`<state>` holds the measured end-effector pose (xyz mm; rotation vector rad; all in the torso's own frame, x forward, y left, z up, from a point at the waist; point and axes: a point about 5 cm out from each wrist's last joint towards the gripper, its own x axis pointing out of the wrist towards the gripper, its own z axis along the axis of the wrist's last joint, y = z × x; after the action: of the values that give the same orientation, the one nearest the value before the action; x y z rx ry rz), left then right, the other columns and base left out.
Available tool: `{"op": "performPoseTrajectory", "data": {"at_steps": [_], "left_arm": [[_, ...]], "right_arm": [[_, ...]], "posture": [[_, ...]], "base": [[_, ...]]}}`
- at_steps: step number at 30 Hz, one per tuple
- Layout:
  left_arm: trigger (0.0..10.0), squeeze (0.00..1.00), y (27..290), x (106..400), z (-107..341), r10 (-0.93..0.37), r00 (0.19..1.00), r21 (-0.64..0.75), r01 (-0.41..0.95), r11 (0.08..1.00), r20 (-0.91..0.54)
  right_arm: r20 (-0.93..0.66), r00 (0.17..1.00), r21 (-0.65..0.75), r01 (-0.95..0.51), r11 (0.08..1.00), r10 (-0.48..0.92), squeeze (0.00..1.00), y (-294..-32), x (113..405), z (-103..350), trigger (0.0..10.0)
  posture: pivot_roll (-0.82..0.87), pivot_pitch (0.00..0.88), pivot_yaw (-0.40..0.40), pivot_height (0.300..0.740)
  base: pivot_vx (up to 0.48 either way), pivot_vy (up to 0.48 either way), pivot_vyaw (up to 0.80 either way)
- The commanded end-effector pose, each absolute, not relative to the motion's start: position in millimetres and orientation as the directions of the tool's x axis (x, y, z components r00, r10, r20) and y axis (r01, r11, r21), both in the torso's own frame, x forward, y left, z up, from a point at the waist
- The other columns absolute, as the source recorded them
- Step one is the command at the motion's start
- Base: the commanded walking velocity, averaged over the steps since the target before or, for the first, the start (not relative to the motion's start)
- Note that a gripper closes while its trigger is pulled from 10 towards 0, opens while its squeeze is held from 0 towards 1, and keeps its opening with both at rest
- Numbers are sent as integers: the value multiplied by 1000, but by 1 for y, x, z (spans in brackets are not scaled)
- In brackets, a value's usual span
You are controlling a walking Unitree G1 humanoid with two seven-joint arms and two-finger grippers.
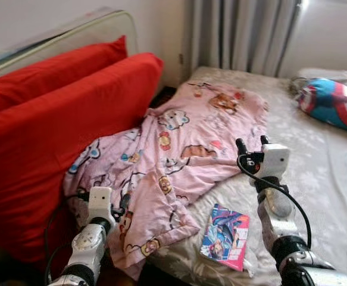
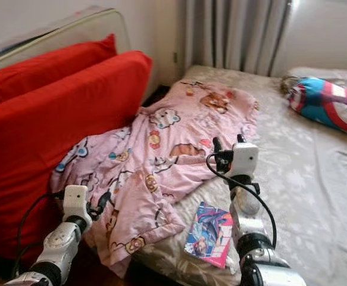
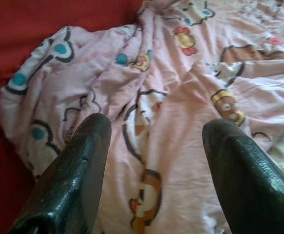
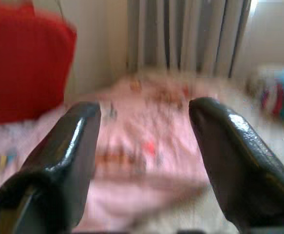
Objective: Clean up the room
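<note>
Both grippers stand wide open with nothing between their fingers. Right gripper [image 1: 250,143] hovers over the bed at about 4 o'clock in the head view, its tips just above the pink blanket's near edge; left gripper [image 3: 154,141] sits low at 7 o'clock, over the blanket's crumpled corner, with the cloth lying below its fingers [image 3: 78,165].

Bed [image 1: 328,179], with its pale flowered sheet, takes up the right and middle of the scene. Two big red cushions [image 1: 54,137] lean at 9 o'clock against a light headboard [image 1: 72,33]. Grey curtains [image 1: 244,33] hang at 12 o'clock.

Pink cartoon-print blanket [image 1: 179,149] lies rumpled from the centre of the bed down toward 7 o'clock, one side touching the cushions and a corner drooping over the mattress edge. A striped blue, red and white pillow [image 1: 334,104] rests at 2 o'clock, well apart from the blanket. A small colourful book [image 1: 225,235] lies flat at 5 o'clock, just beside the blanket's lower edge and near the right arm.
</note>
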<state>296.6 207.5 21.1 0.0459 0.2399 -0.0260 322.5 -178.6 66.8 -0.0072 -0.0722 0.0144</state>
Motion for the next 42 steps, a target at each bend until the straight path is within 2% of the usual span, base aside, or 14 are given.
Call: {"op": "performPoseTrajectory", "data": {"at_steps": [1,9,18,26,38,42], "left_arm": [[10000,0,207,298,22,-16,974,32,24,999,-227],[10000,0,208,301,26,-7,977,19,11,1000,-212],[10000,0,209,304,29,0,979,16,4,1000,-202],[10000,0,209,305,31,3,980,18,1,1000,-197],[10000,0,208,306,30,-3,976,20,7,1000,-216],[10000,0,207,306,29,-4,976,17,8,1000,-217]], "right_arm": [[106,994,-10,-10,1000,10,0,-178,326,75,10000],[37,995,-6,92,996,-91,0,-193,310,54,10000],[34,994,-7,105,994,-105,0,-196,311,56,10000],[-45,991,1,127,992,-127,0,-198,310,47,10000],[-79,987,21,143,989,-141,0,-201,310,44,10000],[-63,990,29,126,992,-124,0,-199,309,44,10000]], "posture": [[11,0,38,740],[7,0,39,740],[4,0,40,740],[12,0,40,740],[10,0,40,685],[11,0,40,681]], "base": [[0,0,0],[0,0,0],[0,0,0],[0,0,0],[0,0,0],[0,0,0]]}}
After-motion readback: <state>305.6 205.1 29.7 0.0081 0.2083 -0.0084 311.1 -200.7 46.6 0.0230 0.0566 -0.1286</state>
